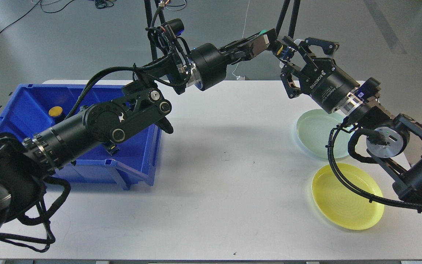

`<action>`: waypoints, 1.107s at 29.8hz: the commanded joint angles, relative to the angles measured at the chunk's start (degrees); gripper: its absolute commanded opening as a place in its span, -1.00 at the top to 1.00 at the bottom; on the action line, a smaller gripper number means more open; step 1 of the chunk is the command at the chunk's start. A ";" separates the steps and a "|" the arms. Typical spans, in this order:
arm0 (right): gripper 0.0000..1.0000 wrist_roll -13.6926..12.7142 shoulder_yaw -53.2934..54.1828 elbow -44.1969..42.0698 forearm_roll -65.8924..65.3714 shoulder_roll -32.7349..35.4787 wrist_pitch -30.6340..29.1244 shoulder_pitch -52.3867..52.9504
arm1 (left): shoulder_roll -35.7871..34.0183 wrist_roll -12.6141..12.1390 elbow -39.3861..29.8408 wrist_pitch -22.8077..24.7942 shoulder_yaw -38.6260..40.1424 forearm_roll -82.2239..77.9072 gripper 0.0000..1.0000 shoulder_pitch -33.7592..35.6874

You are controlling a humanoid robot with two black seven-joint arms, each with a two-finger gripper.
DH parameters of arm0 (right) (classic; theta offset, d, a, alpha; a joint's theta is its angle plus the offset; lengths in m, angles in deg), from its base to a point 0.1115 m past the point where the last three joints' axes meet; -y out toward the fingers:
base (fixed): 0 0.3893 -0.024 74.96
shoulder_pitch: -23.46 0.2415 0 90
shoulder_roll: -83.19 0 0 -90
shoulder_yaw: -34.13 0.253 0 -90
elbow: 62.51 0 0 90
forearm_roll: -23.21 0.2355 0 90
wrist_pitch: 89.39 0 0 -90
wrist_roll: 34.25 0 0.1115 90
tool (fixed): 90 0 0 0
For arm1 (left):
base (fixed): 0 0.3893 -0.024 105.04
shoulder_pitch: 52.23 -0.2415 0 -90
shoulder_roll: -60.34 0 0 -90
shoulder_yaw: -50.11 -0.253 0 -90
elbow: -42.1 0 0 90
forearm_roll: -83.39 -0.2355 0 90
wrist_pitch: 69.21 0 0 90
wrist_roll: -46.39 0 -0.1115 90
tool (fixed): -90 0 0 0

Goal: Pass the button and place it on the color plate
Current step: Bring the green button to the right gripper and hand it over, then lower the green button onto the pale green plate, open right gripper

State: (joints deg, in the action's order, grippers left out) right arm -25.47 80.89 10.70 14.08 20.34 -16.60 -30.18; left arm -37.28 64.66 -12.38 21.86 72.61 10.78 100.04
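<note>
My left gripper (271, 43) is held high above the table's far edge and is shut on a small yellow and blue button (280, 51). My right gripper (287, 58) is open and meets it from the right. Its fingers (299, 41) reach around the button, one above and one below. I cannot tell whether they touch it. A pale green plate (315, 141) and a yellow plate (346, 200) lie on the white table (225, 190) at the right, below my right arm.
A blue bin (137, 161) stands at the left under my left arm. It holds a yellow button (55, 110) and another small one (112, 148). Black tripod legs (286, 14) stand behind the grippers.
</note>
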 commanded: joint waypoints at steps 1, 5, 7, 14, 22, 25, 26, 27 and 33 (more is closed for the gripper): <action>0.61 -0.08 0.00 0.01 -0.01 -0.09 -0.02 0.11 | -0.03 0.01 -0.01 0.16 0.00 0.01 0.35 -0.22; 0.68 -0.08 0.00 -0.17 -0.01 0.00 -0.02 0.11 | -0.03 0.01 -0.01 0.16 0.00 0.10 -0.12 -0.22; 0.68 -0.08 0.09 -0.17 -0.01 0.00 -0.02 0.20 | 0.06 0.01 -0.01 0.16 0.00 0.10 -0.17 -0.22; 0.68 -0.08 0.09 -0.17 -0.01 0.18 -0.02 0.46 | 0.50 0.36 -0.10 -0.01 0.96 0.89 -0.66 -0.22; 0.67 0.01 -1.05 -6.48 -7.64 7.20 -0.02 -0.85 | -0.73 1.42 -0.01 -0.63 4.04 5.89 -0.89 -0.92; 0.67 0.10 -1.41 -8.95 -10.29 8.09 -0.02 -3.22 | -1.43 1.59 -0.01 -0.63 4.48 8.44 -0.89 -1.10; 0.67 0.10 -1.58 -9.91 -10.47 8.35 -0.02 -4.10 | -1.61 1.59 -0.01 -0.63 4.48 9.06 -0.89 -1.19; 0.66 0.10 -2.02 -11.49 -11.25 8.53 -0.02 -4.54 | -1.87 1.59 -0.01 -0.72 4.48 9.59 -0.89 -1.45; 0.65 0.10 -6.85 -24.14 -14.95 7.65 0.33 -4.81 | -1.96 1.59 -0.01 -0.72 4.57 10.03 -0.89 -2.33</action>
State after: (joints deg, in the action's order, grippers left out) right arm -25.39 76.26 -7.51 -0.18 28.42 -16.37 -34.93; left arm -39.17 66.26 -12.39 21.15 77.13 20.73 97.92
